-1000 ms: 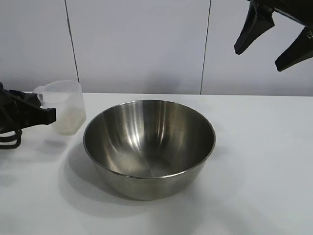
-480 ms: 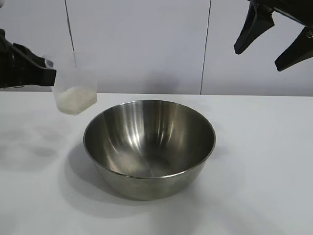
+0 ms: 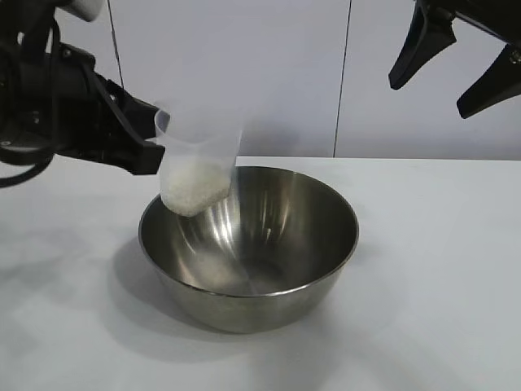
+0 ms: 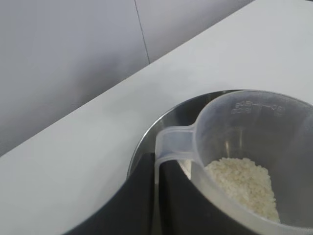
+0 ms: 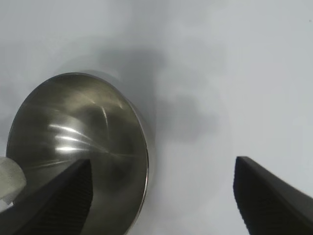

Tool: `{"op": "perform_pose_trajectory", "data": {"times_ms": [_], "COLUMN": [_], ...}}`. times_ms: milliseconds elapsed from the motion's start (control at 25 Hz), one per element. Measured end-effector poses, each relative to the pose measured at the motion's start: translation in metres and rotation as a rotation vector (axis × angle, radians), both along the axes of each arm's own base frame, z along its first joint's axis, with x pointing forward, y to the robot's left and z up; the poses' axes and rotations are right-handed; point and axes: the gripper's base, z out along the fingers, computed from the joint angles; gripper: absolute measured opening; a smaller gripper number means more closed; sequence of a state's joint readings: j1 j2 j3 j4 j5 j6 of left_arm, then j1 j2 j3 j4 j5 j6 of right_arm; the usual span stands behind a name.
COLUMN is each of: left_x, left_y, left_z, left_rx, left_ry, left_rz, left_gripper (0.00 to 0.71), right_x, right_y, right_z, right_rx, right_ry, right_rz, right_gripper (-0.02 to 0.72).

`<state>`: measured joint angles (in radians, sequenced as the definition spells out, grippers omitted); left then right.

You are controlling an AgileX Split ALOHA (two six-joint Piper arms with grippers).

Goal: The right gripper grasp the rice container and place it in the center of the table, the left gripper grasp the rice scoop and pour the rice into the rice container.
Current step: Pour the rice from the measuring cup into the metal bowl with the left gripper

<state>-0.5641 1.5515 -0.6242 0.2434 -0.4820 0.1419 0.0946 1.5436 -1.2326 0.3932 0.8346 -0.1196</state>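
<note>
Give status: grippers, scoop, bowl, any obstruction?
Left gripper shut on rice scoop, held over the rice container's left rim. Rice not yet poured. Right gripper open, raised clear at upper right. Nothing blocking.

The rice container point(image 3: 248, 244), in the lower middle of the exterior frame, is polished metal: a shiny, smooth steel skin with a fine brushed grain, bright streaks on its inner wall and a thin gleaming rim. The rice scoop point(image 3: 198, 159), above the bowl's left rim, is translucent, slightly frosted plastic, smooth, with raised lettering moulded near its lip in the left wrist view. The rice point(image 3: 194, 186) inside it looks white, granular and matt. The left gripper point(image 3: 145, 155), at the upper left, and the right gripper point(image 3: 452, 75), at the upper right, are black with a dull, faintly satin finish. The bench point(image 3: 440, 285) is white, smooth and matt, showing only soft shadows.
</note>
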Motion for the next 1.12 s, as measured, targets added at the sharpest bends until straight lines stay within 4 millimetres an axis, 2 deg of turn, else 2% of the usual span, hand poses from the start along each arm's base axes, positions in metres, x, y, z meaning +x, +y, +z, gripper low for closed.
{"op": "perform_pose_trajectory", "data": {"times_ms": [200, 440, 920, 1120], "left_x": [0.011, 0.015, 0.015, 0.006], "left_y": [-0.012, -0.014, -0.014, -0.027], "left_z": [0.002, 0.008, 0.008, 0.009], "left_rx": [0.117, 0.348, 0.767, 0.868], "left_ry": [-0.136, -0.374, -0.725, -0.829], "left_rz": [-0.113, -0.220, -0.401, -0.458], "left_gripper": [0.011, 0.011, 0.010, 0.010], "right_x": [0.001, 0.001, 0.002, 0.003], "right_y": [0.000, 0.000, 0.000, 0.000], "right_z": [0.000, 0.000, 0.001, 0.002], "right_rx": [0.000, 0.000, 0.011, 0.015], "right_ry": [-0.006, -0.011, -0.020, -0.033], "right_rz": [-0.002, -0.004, -0.011, -0.018], "right_gripper": [0.545, 0.545, 0.545, 0.545]}}
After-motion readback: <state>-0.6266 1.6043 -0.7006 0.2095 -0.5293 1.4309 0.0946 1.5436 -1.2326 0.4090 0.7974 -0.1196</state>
